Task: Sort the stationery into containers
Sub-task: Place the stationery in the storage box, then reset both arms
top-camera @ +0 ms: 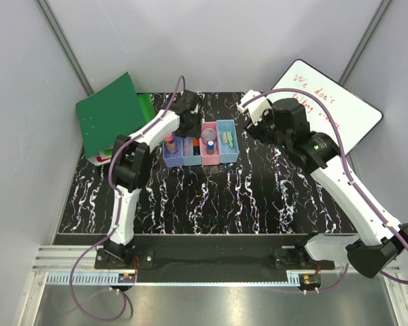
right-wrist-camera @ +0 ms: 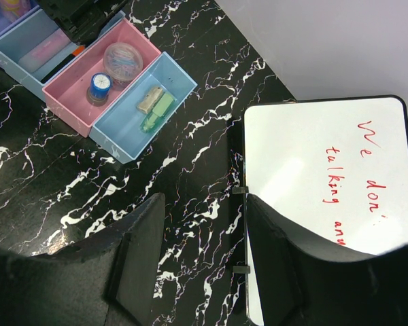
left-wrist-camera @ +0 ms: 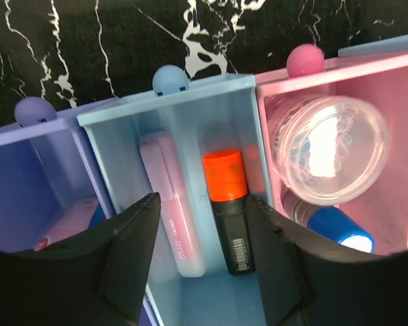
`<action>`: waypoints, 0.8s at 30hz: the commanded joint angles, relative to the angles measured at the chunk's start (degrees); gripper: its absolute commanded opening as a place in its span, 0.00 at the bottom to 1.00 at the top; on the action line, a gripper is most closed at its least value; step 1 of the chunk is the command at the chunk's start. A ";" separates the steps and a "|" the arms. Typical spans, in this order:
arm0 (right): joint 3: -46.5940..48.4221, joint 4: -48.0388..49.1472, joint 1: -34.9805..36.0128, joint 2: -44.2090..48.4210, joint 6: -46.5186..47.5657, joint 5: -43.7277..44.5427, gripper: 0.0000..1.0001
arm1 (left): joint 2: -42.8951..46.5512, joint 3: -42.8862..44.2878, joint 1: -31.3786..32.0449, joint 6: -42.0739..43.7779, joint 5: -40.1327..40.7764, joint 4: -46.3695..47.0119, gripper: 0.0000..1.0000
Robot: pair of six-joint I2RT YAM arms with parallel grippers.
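Observation:
The containers [top-camera: 190, 161], four joined bins, stand at the back middle of the table. My left gripper [left-wrist-camera: 204, 261] hangs open over the left light-blue bin [left-wrist-camera: 190, 102]. In that bin lie a pink marker [left-wrist-camera: 173, 207] and an orange-capped black marker [left-wrist-camera: 228, 204]; neither is held. The pink bin [left-wrist-camera: 367, 75] holds a clear round case [left-wrist-camera: 326, 149] and a blue-capped piece [left-wrist-camera: 334, 229]. A pink item [left-wrist-camera: 61, 229] lies in the purple-blue bin [left-wrist-camera: 27, 156]. A green highlighter [right-wrist-camera: 156, 113] lies in the right light-blue bin [right-wrist-camera: 122, 136]. My right gripper [right-wrist-camera: 204, 251] is open and holds nothing, right of the bins.
A whiteboard [right-wrist-camera: 313, 170] with red writing lies at the back right, its edge just under my right gripper. A green folder [top-camera: 112, 115] leans at the back left. Grey walls close off the back and both sides.

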State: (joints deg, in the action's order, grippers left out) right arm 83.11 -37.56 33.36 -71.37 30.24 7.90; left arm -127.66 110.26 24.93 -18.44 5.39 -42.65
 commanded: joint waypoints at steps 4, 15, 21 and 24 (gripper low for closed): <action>0.21 1.88 -0.41 1.41 0.43 0.62 0.59 | 2.15 2.76 -0.41 0.86 -0.37 1.17 0.52; 0.47 2.05 -0.58 1.33 0.70 0.89 0.59 | 4.77 5.14 -0.41 2.35 -3.98 2.14 0.00; 0.47 1.97 -0.49 1.94 -0.27 0.62 0.59 | 15.14 2.70 -0.41 6.38 -4.42 3.19 0.00; 0.12 2.05 -0.67 2.90 0.08 1.06 0.64 | 23.92 -2.21 -0.23 12.25 -4.42 3.63 0.06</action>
State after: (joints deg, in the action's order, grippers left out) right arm 83.09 -37.54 33.26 -71.13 30.30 7.92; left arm -118.56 111.28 24.82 -13.65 2.07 -42.28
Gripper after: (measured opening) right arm 0.608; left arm 0.005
